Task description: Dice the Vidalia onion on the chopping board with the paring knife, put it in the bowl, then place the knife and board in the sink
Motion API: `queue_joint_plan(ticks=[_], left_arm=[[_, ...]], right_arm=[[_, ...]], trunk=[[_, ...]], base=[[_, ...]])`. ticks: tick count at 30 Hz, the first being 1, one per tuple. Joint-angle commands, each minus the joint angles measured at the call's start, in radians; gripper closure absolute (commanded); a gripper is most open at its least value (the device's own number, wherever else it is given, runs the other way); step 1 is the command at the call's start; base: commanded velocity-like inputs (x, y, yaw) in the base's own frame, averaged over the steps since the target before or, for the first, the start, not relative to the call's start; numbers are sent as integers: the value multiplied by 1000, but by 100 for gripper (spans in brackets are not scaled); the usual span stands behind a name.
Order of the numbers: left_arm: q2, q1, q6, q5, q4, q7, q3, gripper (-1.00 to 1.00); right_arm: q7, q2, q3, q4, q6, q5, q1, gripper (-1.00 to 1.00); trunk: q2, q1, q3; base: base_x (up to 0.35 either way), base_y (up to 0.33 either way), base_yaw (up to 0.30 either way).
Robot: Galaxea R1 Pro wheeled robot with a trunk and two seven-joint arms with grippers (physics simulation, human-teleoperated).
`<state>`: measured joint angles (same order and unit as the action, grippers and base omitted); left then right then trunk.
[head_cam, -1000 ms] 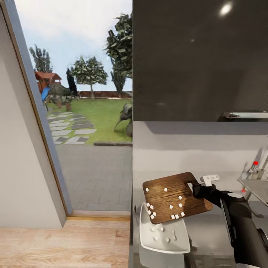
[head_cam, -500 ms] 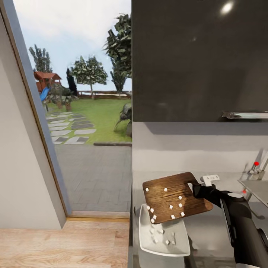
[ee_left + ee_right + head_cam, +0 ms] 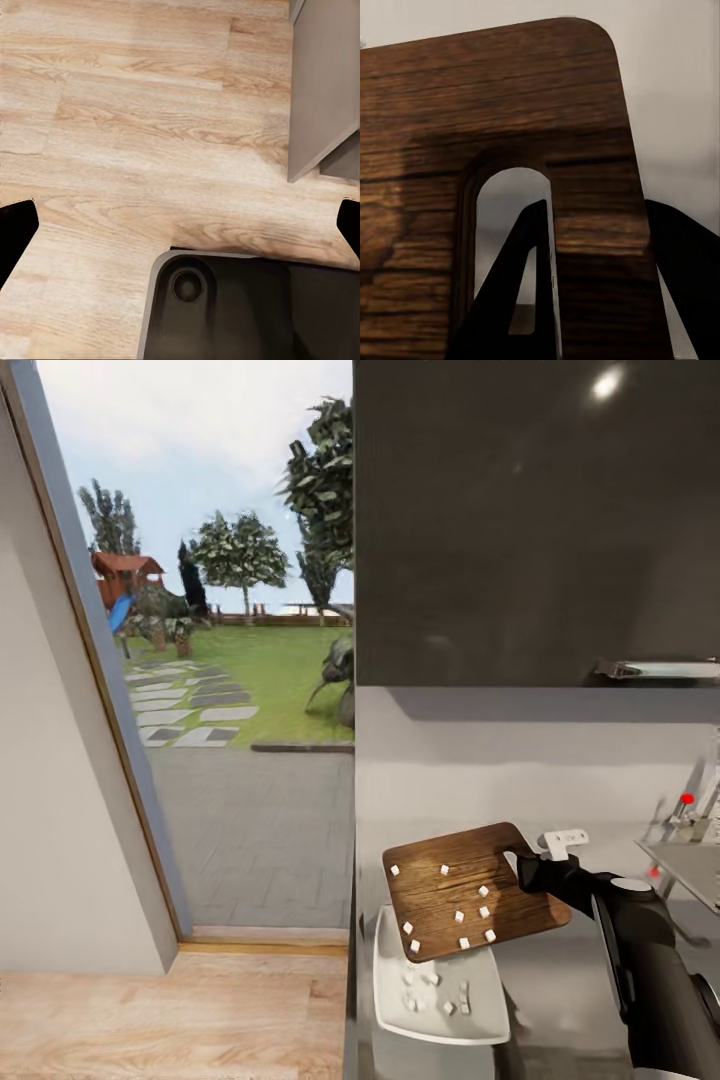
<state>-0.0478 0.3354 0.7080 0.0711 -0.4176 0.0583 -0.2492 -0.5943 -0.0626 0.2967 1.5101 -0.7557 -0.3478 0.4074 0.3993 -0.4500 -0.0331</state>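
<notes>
chopping board (image 3: 465,890) | tilted over bowl (image 3: 440,1000); right gripper (image 3: 592,292) seemingly clamped

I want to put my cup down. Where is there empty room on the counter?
The grey countertop is bare between the bowl and the right arm. It is crowded where the chopping board hangs tilted over the bowl.

The chopping board (image 3: 470,890) overlaps the far end of the bowl (image 3: 430,1015) and hides it. The sink (image 3: 690,865) and tap (image 3: 700,800) are cut off by the right edge of the head view. In the right wrist view, both fingers of the right gripper (image 3: 600,285) are in view; one finger (image 3: 521,285) shows partly through the handle slot. The left gripper's fingertips (image 3: 15,229) are clipped at both side edges of the left wrist view.
</notes>
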Motion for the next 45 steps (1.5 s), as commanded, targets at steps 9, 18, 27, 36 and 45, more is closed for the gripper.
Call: queue_joint_plan(ticks=[9,18,27,36,45], left_arm=[[-1,1,1,7,-2,6,-9,-100],[-1,1,1,7,-2,6,-9,-100],[-1,1,1,7,-1,6,-9,-100],[-1,1,1,7,-1,6,-9,-100],[-1,1,1,7,-1,6,-9,-100]], right_arm=[[-10,1,1,1,-2,-10,0,100],[-10,1,1,1,-2,-10,1,100],[-10,1,1,1,-1,-10,1,100],[-10,1,1,1,8,-10,1,100],[-10,1,1,1,33,-10,0,100]], trunk=[[1,0,0],[1,0,0],[1,0,0],[1,0,0],[1,0,0]], base=[[-72,0,0],[94,42,0],[-63,5,0],[-90,0,0],[-1,0,0]])
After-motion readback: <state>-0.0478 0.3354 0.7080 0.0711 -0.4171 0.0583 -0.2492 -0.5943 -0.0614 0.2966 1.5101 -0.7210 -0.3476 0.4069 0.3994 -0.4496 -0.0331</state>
